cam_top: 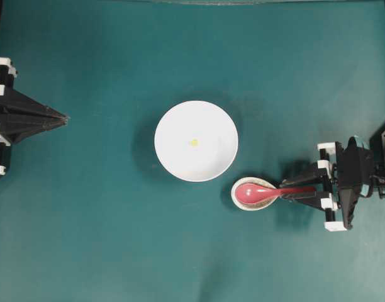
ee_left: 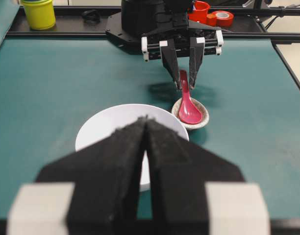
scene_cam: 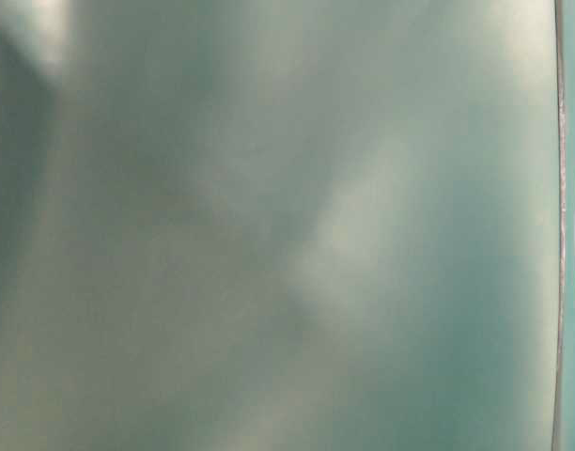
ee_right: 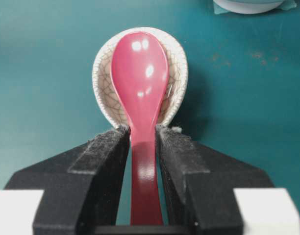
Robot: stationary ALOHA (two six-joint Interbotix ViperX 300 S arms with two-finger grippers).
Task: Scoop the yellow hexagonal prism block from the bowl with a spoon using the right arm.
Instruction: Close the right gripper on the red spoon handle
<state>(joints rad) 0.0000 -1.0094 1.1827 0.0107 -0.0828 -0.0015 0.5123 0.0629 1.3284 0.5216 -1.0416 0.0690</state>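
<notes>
My right tool straddles the handle of the spoon, one pad on each side. In the right wrist view a thin gap shows between pads and handle, so I read the jaws as apart around it, not clamped. The spoon's scoop rests in the small crackle-glazed dish, so nothing is lifted. My left tool is pressed together and parked at the left edge of the counter, well apart from the work.

By my judgement the task is at its opening step. Gripping the handle, carrying the spoon to the bowl and scooping all remain.

The spoon is glossy red-pink, with a deep oval scoop and a straight tapering handle. The bowl is plain white and sits just beside the dish. The yellow hexagonal prism block lies near the bowl's centre, a tiny bright dot far smaller than the scoop.
</notes>
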